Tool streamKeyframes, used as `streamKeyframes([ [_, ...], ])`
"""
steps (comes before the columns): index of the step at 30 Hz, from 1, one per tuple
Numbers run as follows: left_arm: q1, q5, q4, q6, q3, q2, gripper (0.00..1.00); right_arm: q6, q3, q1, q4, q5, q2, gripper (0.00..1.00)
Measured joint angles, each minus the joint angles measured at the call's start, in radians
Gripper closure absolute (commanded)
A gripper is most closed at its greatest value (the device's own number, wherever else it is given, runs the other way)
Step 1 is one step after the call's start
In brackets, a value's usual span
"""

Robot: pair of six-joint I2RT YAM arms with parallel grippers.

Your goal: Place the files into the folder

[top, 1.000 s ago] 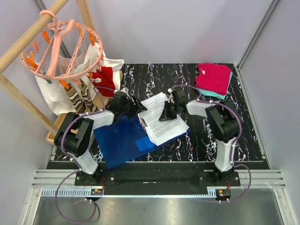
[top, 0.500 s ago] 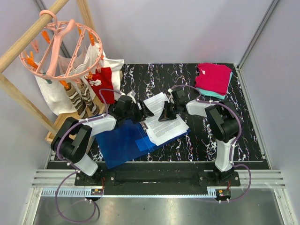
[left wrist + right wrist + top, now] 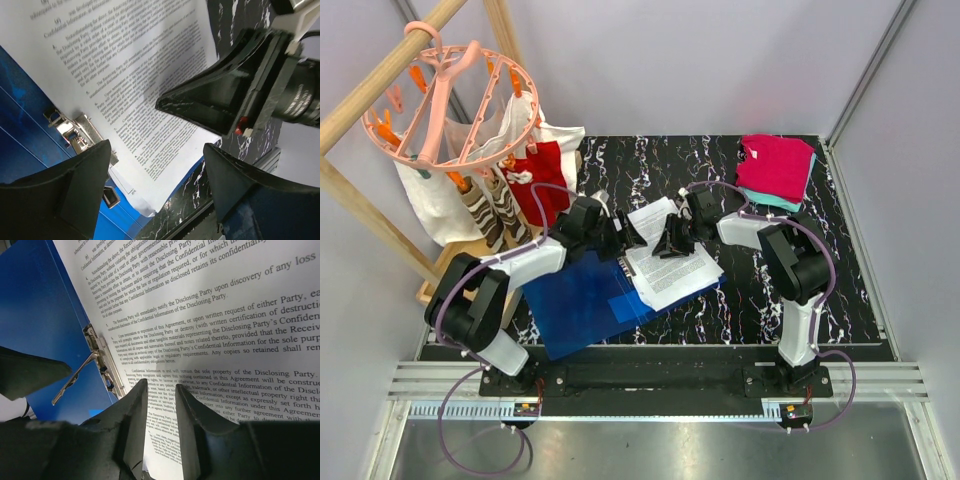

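On my black marbled desk (image 3: 860, 290), the blue folder (image 3: 570, 300) lies open toward the near edge, left of centre. The files (image 3: 680, 275) rest mid-desk, overlapping its right part beside its metal clip (image 3: 100, 365). My left fingers (image 3: 65, 185) are spread wide over the sheets. My right fingers (image 3: 125, 420) stand slightly parted, gripping nothing.

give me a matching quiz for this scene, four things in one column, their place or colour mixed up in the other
1 files
2 folder
3 folded clothes
4 round peg hanger

a at the far right corner of the table
b hooked on the wooden rail, upper left
c blue, lying flat
d white with black print

Pairs: 1-d, 2-c, 3-a, 4-b
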Motion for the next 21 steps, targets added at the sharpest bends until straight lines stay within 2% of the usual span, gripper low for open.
streamKeyframes([
  [4,0.027,-0.016,-0.098,0.02,0.148,0.012,0.25,0.024,0.003,0.0,0.003,-0.005,-0.005,0.57],
  [7,0.056,-0.019,-0.107,0.023,0.232,0.036,0.29,0.055,0.003,0.0,0.003,-0.003,-0.014,0.55],
  [10,0.077,-0.025,-0.114,0.023,0.258,0.064,0.39,0.109,0.003,0.0,0.003,0.005,-0.045,0.52],
  [12,0.088,-0.029,-0.15,0.032,0.288,0.114,0.42,0.176,0.002,0.002,0.01,0.005,-0.08,0.5],
  [16,0.104,-0.018,-0.213,0.082,0.392,0.273,0.55,0.313,0.0,0.023,0.069,-0.006,-0.142,0.48],
  [21,0.109,-0.015,-0.279,0.13,0.413,0.36,0.6,0.467,-0.045,0.088,0.198,-0.006,-0.152,0.45],
])
